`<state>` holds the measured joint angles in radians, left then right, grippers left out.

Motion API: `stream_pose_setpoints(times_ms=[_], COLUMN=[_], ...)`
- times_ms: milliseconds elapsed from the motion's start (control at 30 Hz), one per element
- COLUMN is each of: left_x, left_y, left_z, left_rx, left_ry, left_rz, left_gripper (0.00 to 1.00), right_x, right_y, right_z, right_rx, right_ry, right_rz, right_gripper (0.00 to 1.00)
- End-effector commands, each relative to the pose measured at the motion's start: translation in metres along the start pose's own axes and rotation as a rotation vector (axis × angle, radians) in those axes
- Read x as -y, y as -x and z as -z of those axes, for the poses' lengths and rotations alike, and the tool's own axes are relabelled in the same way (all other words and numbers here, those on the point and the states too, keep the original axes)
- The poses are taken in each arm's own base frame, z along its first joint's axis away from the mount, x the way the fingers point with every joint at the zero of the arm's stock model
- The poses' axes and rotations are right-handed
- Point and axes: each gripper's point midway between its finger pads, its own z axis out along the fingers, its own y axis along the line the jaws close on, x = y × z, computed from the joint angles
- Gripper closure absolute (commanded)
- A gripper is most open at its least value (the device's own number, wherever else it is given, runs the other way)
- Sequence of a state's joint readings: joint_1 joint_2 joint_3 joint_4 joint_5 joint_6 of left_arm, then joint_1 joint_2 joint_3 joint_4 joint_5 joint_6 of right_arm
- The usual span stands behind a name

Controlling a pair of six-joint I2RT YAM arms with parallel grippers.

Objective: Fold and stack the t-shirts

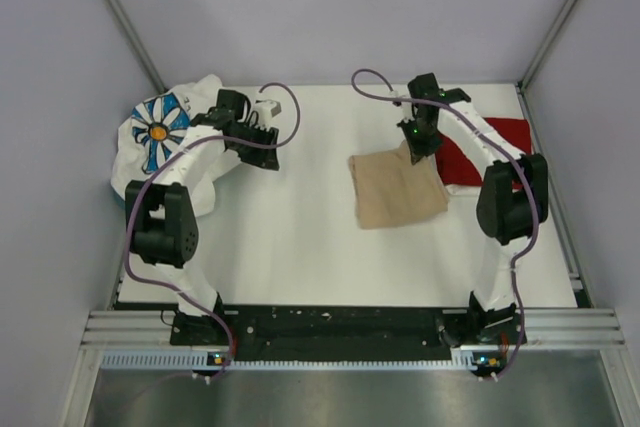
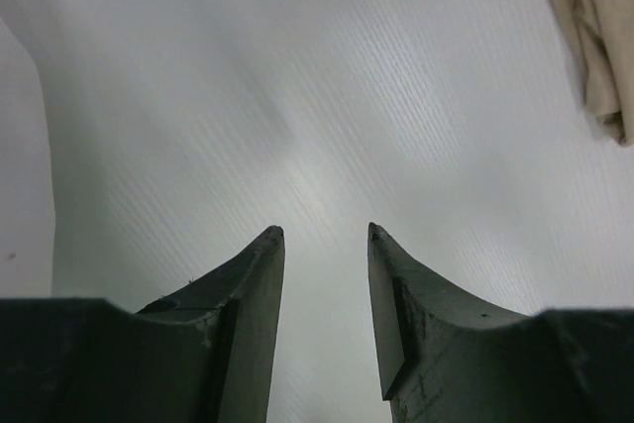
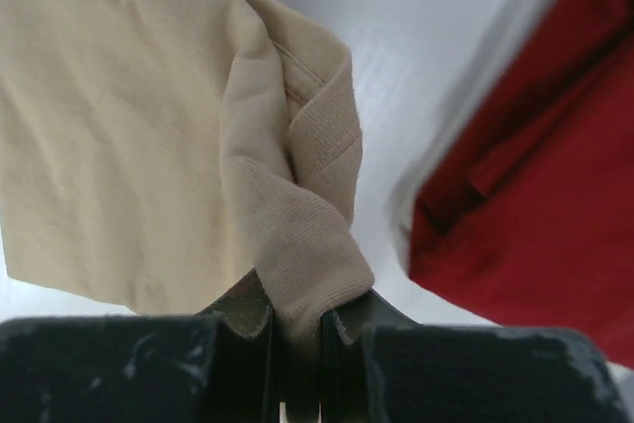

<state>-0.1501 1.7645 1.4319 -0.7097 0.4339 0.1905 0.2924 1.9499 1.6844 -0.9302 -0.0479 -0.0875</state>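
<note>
Table (image 1: 300, 237): white top; all the t-shirts lie on it.
White t-shirt (image 1: 150, 132): a crumpled heap at the far left corner, with its blue-and-orange daisy print facing up. My left arm reaches past its right side.
Tan t-shirt (image 1: 395, 192): plain, folded into a rough rectangle right of centre. Its far right corner is bunched into a ribbed twist.
Dark red t-shirt (image 1: 505, 132): plain, lying flat by the far right edge, just beside the tan one. My right wrist view shows a strip of table between them.
Count: at least four t-shirts, with the red one lying on top of another white one.
My left gripper (image 2: 325, 235): fingers spread, nothing between them, over bare table beside the white heap.
My right gripper (image 3: 297, 314): fingers pressed together, pinching the twisted corner of the tan t-shirt.
</note>
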Motion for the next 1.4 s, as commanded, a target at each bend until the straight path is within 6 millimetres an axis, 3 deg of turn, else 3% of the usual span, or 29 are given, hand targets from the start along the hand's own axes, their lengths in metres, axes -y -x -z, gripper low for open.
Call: stream_pose_setpoints(times_ms=[0,300,667,867,1067,1267,1367], left_x=[0.005,0.006,0.006,0.007,0.007,0.008,0.008], left_y=[0.005,0.001,-0.001,0.0,-0.001,-0.002,-0.002], left_z=[0.007,0.003,-0.001,-0.001,-0.003,-0.002,-0.002], left_rx=[0.021,0.005,-0.008,-0.008,-0.013,-0.013,-0.013], left_ry=[-0.028,-0.043,-0.052,-0.056,-0.062,-0.065,-0.064], left_rz=[-0.026,-0.03,-0.029,-0.033,-0.031,-0.034,-0.036], left_gripper=[0.56,0.58,0.58,0.58,0.59,0.59,0.59], right_x=[0.053,0.086,0.111,0.113,0.111,0.139,0.148], right_y=[-0.01,0.022,0.058,0.058,0.045,0.038,0.04], right_z=[0.062,0.112,0.147,0.167,0.178,0.191,0.183], right_rx=[-0.061,0.04,0.128,0.15,0.148,0.16,0.167], right_ry=[-0.26,-0.374,-0.458,-0.477,-0.454,-0.511,-0.486], right_rz=[0.095,0.119,0.102,0.115,0.157,0.174,0.204], right_gripper=[1.0,1.0,1.0,1.0,1.0,1.0,1.0])
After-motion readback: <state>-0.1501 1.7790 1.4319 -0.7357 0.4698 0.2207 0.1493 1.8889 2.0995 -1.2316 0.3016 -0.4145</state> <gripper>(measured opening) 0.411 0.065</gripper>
